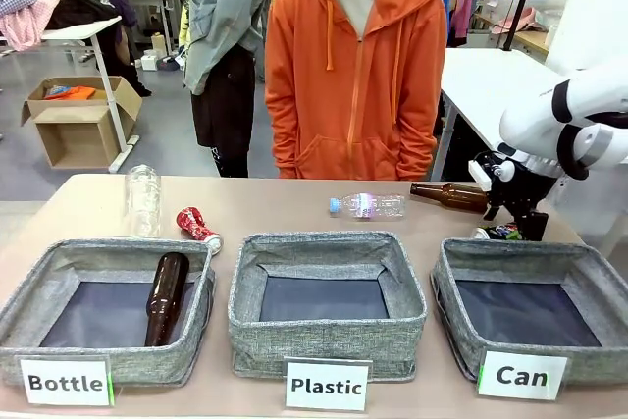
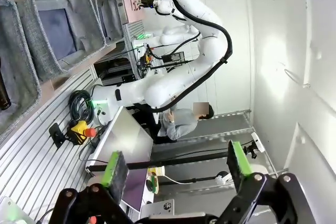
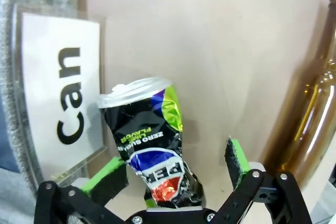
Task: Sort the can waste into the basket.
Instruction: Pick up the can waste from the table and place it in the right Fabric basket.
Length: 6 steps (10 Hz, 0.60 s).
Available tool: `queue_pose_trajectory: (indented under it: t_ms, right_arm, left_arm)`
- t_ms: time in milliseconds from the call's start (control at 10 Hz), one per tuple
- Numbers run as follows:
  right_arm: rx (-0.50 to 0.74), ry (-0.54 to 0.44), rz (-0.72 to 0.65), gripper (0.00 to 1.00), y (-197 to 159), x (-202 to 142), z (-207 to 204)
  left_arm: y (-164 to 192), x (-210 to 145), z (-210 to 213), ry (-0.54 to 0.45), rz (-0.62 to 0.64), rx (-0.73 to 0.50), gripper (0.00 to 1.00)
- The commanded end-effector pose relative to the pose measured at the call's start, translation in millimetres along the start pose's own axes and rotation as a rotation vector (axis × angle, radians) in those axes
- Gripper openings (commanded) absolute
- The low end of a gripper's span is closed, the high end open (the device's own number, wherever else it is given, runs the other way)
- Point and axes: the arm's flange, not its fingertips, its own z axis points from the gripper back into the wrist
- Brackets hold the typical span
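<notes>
Front, labels: white cards read "Bottle", "Plastic" and "Can" on three grey bins: the Bottle bin point(image 1: 147, 365), the Plastic bin point(image 1: 329, 336) and the basket point(image 1: 453, 306).
Front, cans: the dark can point(image 1: 498, 233) is on the table just behind the basket, outside it. The crushed red can point(image 1: 196, 225) is behind the Bottle bin.
Front, my right gripper point(image 1: 518, 228): down at the dark can.
Front, surface and room: tan table point(image 1: 285, 205), with a person point(image 1: 353, 76) in an orange hoodie at the far side and a grey floor beyond.
Left wrist, my left gripper point(image 2: 178, 169): jaws released, nothing between the green pads, facing white walls.
Right wrist, print: the "Can" card stands sideways. The dark can reads "ZERO SUGAR" and "LIME FLAVOR", upside down, above a round red-white-blue logo.
Right wrist, jaws: spread, one pad on each side of the dark can, not clenched. A brown bottle point(image 3: 310, 124) is just beside.
</notes>
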Motion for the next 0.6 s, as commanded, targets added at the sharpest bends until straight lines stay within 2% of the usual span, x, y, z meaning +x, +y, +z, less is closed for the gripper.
queue_pose_trajectory:
  t_ms: [0, 300, 400, 500]
  right_arm:
    - [0.017, 0.021, -0.034, 1.00, -13.2, 1.4, -6.8]
    - [0.043, 0.023, -0.015, 1.00, -14.3, 5.1, -7.5]
    - [0.048, 0.024, 0.002, 0.64, -13.7, 6.4, -7.5]
    - [0.061, 0.016, 0.006, 0.41, -14.4, 7.5, -7.1]
  left_arm:
    - [-4.9, 3.1, 0.0, -0.004, -0.009, -0.017, 1.00]
    - [-4.9, 3.1, 0.0, -0.004, -0.009, -0.017, 1.00]
    - [-4.9, 3.1, 0.0, -0.004, -0.009, -0.017, 1.00]
    - [-4.9, 3.1, 0.0, -0.004, -0.009, -0.017, 1.00]
